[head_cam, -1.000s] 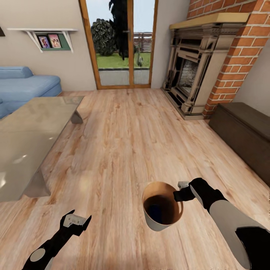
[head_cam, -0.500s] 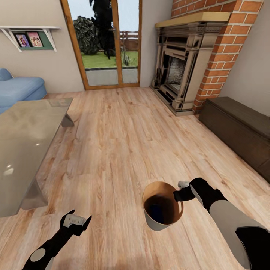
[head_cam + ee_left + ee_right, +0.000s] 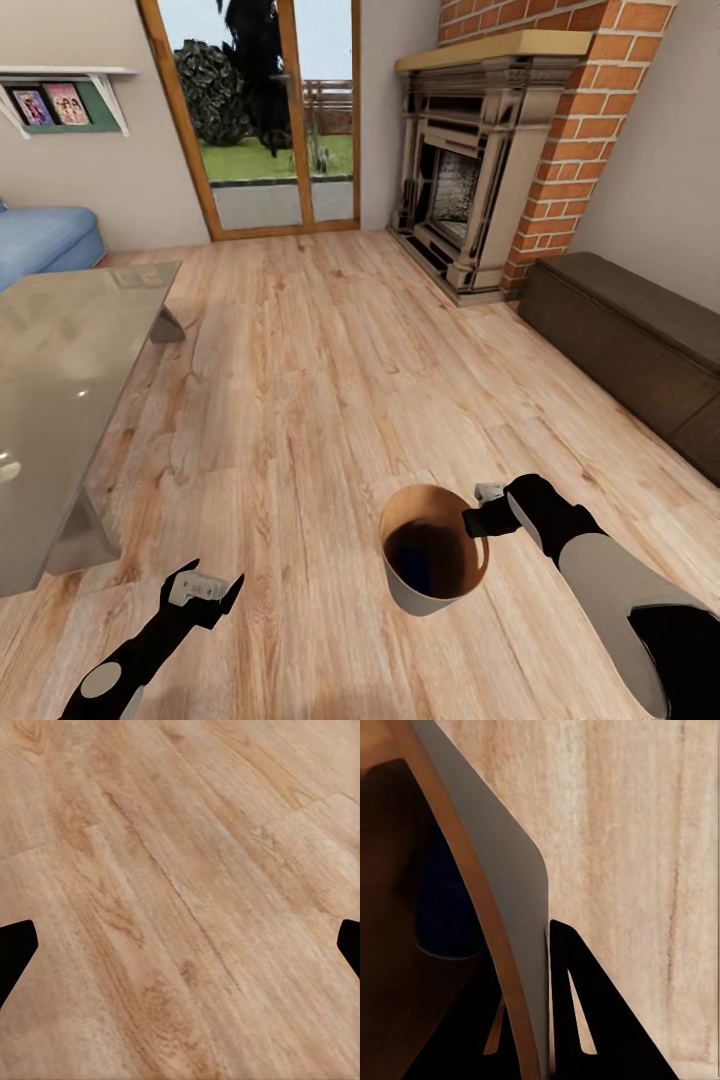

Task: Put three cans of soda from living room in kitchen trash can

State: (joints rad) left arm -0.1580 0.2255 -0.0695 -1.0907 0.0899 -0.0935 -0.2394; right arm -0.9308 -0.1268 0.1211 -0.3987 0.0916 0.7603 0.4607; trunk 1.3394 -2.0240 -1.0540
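- The right end effector (image 3: 478, 512) is clamped on the rim of the tash can (image 3: 432, 560), one finger inside the wall and one outside, holding it up above the wood floor (image 3: 330, 380) in front of the robot
- In the right wrist view the bin's pale grey wall (image 3: 499, 892) runs straight between the two dark fingers (image 3: 585, 1020), with its brown inside to one side and something dark blue low within it; I cannot tell what that is
- The left end effector (image 3: 205, 590) hangs low at the robot's left, jaws spread apart and gripping nothing; its wrist view shows bare floor boards (image 3: 180, 900) between the two fingertips
- This is the living room: a brick fireplace (image 3: 470, 170) stands ahead to the right, with a long low dark-wood bench (image 3: 630, 350) just beside it along the right wall
- A glass door (image 3: 265, 120) looks onto a garden straight ahead
- A glass-topped low table (image 3: 60, 380) sits to the left, a blue sofa (image 3: 45, 245) behind it, and a wall shelf (image 3: 60, 95) with pictures above the sofa
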